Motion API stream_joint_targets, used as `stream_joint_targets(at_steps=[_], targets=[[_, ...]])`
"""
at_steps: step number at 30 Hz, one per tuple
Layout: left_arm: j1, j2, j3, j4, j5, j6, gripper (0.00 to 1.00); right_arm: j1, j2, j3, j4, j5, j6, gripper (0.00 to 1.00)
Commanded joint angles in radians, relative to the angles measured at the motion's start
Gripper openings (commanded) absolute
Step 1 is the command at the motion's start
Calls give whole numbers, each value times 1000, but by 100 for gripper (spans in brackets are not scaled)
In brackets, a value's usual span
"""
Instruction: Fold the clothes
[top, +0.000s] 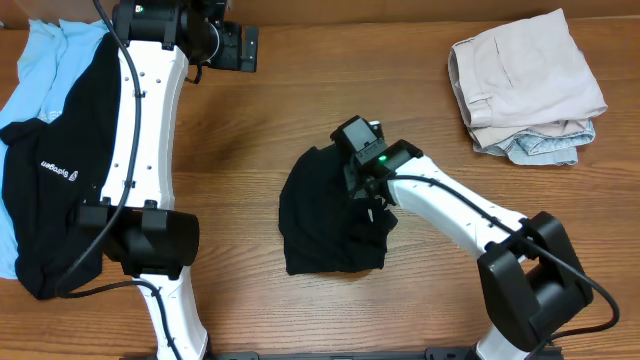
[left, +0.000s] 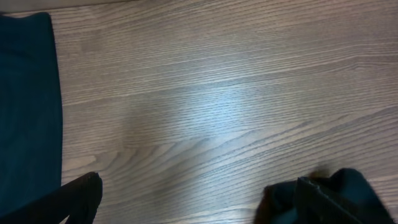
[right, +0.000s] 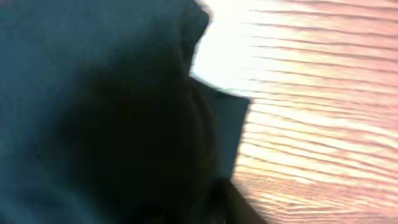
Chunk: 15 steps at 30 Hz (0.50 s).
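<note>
A black garment (top: 325, 225) lies bunched and partly folded in the middle of the wooden table. My right gripper (top: 362, 180) is down on its upper right part. In the right wrist view the dark cloth (right: 93, 93) fills most of the picture, and the jaws (right: 208, 199) look closed in its folds; only one finger shows clearly. My left gripper (top: 245, 47) is at the far edge of the table. It is open and empty (left: 186, 199) over bare wood.
A heap of unfolded clothes lies at the left: a black shirt with a white logo (top: 50, 170) over light-blue cloth (top: 40, 60). Its dark edge also shows in the left wrist view (left: 25, 93). A folded beige and denim stack (top: 525, 80) sits at the back right.
</note>
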Motion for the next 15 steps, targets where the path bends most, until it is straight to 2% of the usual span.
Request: stream_joint_targets(at_steps=[1, 5, 10, 11, 15], targets=[[0, 3, 14, 0, -6, 23, 100, -53, -4, 32, -32, 49, 2, 4], [0, 3, 14, 0, -6, 23, 100, -122, -21, 143, -166, -3, -5, 4], [0, 3, 14, 0, -6, 23, 100, -227, -24, 232, -300, -288, -127, 5], [0, 3, 14, 0, -6, 23, 100, -248, -24, 230, -314, -329, -140, 9], [0, 3, 14, 0, -6, 23, 100, -330, -16, 195, -363, -401, -146, 64]])
